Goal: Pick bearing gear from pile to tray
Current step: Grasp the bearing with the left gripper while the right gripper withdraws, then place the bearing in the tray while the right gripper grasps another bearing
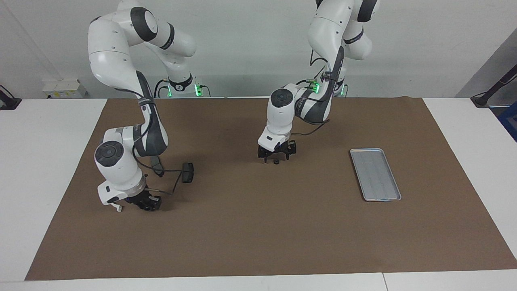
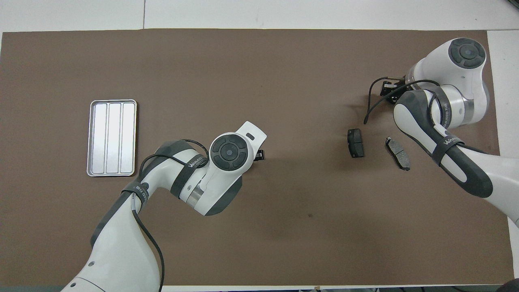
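Observation:
A small black round bearing gear [image 1: 276,162] lies on the brown mat at mid-table. My left gripper [image 1: 276,157] hangs open just over it, a fingertip on either side. In the overhead view the left wrist [image 2: 229,152] covers both. At the right arm's end of the table my right gripper [image 1: 146,203] is down on the mat at the pile, and whatever is under it is hidden; it shows as a dark tip [image 2: 387,89] from above. Two dark grey pad plates [image 1: 187,172] [image 2: 398,153] of the pile lie nearer to the robots. The silver tray [image 1: 375,173] [image 2: 112,138] stands empty.
A brown mat [image 1: 258,242] covers most of the white table [image 1: 44,161]. A black cable [image 2: 367,109] loops from the right wrist over the mat beside the pad plates. The tray sits toward the left arm's end of the table.

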{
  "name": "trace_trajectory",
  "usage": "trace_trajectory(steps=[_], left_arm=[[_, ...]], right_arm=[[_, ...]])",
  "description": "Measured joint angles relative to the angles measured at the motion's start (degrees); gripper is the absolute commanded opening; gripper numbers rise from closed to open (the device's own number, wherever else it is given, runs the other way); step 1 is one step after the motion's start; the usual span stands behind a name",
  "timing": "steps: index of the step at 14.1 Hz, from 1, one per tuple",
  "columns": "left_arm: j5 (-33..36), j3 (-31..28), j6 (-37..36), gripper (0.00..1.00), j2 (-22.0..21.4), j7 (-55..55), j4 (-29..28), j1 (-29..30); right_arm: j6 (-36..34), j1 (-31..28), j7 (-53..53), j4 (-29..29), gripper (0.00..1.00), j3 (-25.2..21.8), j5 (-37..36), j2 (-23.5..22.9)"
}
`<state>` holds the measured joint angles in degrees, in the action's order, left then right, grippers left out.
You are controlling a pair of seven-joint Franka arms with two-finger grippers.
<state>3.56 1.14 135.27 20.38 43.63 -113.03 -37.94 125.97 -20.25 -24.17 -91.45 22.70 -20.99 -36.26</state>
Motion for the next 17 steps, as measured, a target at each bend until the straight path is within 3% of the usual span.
trace_trajectory(steps=[1,2,3,6,8,10,12,14,17], left_arm=[[0.4,-0.1,0.0,0.71,0.0,0.0,-0.1,0.0],[0.6,-0.1,0.0,0.42,0.0,0.1,-0.2,0.0],[0.6,-0.1,0.0,0.04,0.0,0.6,-0.3,0.0],[0.7,0.1,0.1,0.00,-0.1,2.9,0.2,0.0],[0.7,-0.6,-1.3,0.00,-0.1,3.2,1.9,0.2],[2.0,-1.2,-7.4,0.00,-0.7,1.2,6.8,3.2],[2.2,-1.4,-15.9,0.00,-4.1,-9.4,11.2,10.1],[2.2,-1.7,-21.4,0.00,-9.2,-22.3,11.9,19.1],[2.1,-1.8,-23.0,0.00,-12.5,-40.9,8.9,31.3]], right_arm=[[0.0,0.0,0.0,0.0,0.00,0.0,0.0,0.0],[0.0,0.0,0.0,0.0,0.00,0.0,0.0,0.0],[0.0,0.0,0.0,0.0,0.00,0.0,0.0,0.1],[-5.6,0.1,0.8,0.9,0.00,0.9,0.0,0.4],[-14.2,0.1,1.0,3.9,0.00,4.3,0.0,1.9],[-21.9,0.3,1.0,7.1,0.00,8.7,0.0,4.8],[-25.8,0.4,0.2,8.1,0.00,12.1,0.3,7.6],[-27.2,0.9,-4.2,8.2,0.00,14.4,1.8,9.2],[-27.2,7.9,-23.2,8.3,0.00,15.7,3.4,9.6]])
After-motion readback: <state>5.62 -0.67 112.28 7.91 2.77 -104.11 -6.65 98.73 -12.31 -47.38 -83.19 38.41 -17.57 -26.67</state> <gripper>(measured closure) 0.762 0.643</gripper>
